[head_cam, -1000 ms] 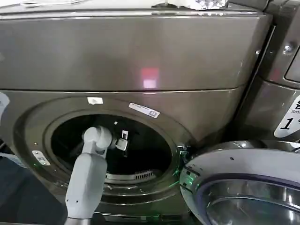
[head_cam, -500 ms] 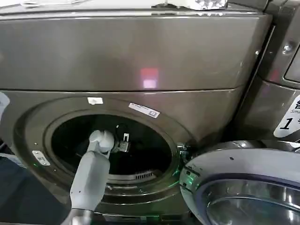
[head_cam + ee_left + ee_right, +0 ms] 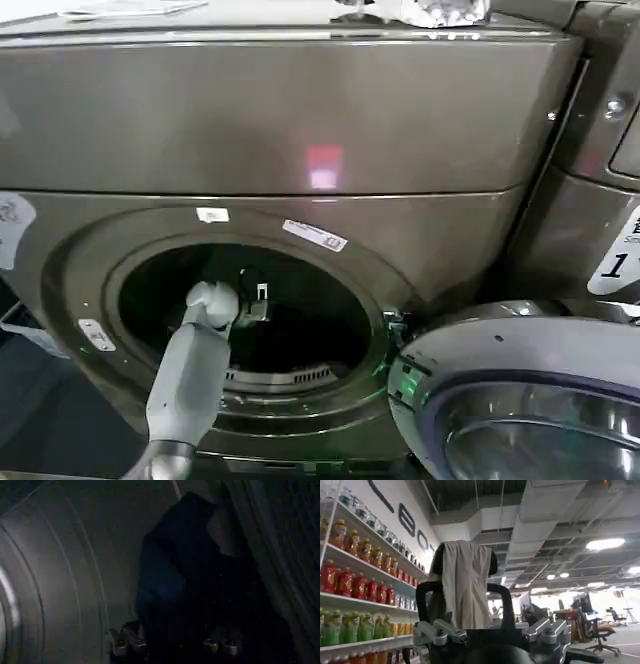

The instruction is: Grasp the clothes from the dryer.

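Left gripper, jaws wide, inside the dryer drum, with the dark clothes heaped just beyond its fingertips; right gripper open, parked elsewhere.

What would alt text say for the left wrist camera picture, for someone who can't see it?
Inside the dim dryer drum, a dark garment lies heaped just ahead of the left gripper, whose open fingertips sit on either side of the cloth's near edge. The drum's ribbed metal wall curves away beside it.
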`<state>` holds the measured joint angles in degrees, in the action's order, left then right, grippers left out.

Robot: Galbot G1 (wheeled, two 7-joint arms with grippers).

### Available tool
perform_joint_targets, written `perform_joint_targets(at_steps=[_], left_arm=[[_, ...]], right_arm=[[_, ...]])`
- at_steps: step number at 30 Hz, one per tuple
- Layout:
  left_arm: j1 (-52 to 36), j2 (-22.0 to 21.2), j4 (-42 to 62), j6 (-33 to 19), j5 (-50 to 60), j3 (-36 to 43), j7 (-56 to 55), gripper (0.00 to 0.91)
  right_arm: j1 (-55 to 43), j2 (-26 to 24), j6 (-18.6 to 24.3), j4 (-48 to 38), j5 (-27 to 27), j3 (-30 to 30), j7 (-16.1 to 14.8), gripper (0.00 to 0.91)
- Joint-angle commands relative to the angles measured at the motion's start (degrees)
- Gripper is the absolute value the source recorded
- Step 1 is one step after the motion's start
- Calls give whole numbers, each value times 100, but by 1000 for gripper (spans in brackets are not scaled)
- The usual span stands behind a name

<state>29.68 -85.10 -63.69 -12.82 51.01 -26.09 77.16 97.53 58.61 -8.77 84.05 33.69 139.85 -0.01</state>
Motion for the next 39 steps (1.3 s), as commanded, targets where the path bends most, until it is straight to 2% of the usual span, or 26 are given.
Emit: perform_joint_targets(at_steps=[1, 4, 9, 13, 15, 16, 17, 22, 27, 30, 39], left_arm=[[66, -5, -173, 170, -634, -1, -48, 0], [60, -41, -320, 178, -863, -105, -575, 0], [124, -89, -585, 539, -1548, -118, -2413, 0], [129, -240, -727, 1111, -1705, -164, -3818, 0], [155, -248, -848, 1281, -1940, -195, -4234, 0], [184, -245, -927, 1442, -2043, -194, -4400, 0], [278, -245, -1123, 1618, -2129, -193, -4759, 0], [803, -411, -2203, 2660, -2854, -118, -6154, 0], [1198, -473, -2790, 3228, -3908, -41, -7551, 0], [1395, -530, -2940, 3457, -4410, -69, -8017, 0], [1593, -550, -3031, 3475, -4608, -86, -8341, 0]], right_arm=[[-6, -16, 33, 12, 7, -9, -2, 907], [-7, 1, 65, 105, 153, 24, -8, 907], [13, 35, -26, 292, 287, -36, -56, 907], [-41, 84, -76, 402, 351, -107, -94, 907], [-69, 70, -14, 368, 177, -137, -26, 907], [-65, 57, 130, 340, 277, -171, 44, 907], [-55, 63, 223, 325, 390, -177, 2, 907], [-101, 66, 258, 386, 171, -217, -45, 907], [-100, 95, 360, 384, 169, -295, -112, 907], [-98, 120, 369, 399, 169, -333, -123, 907], [-99, 152, 362, 437, 99, -420, -181, 907]])
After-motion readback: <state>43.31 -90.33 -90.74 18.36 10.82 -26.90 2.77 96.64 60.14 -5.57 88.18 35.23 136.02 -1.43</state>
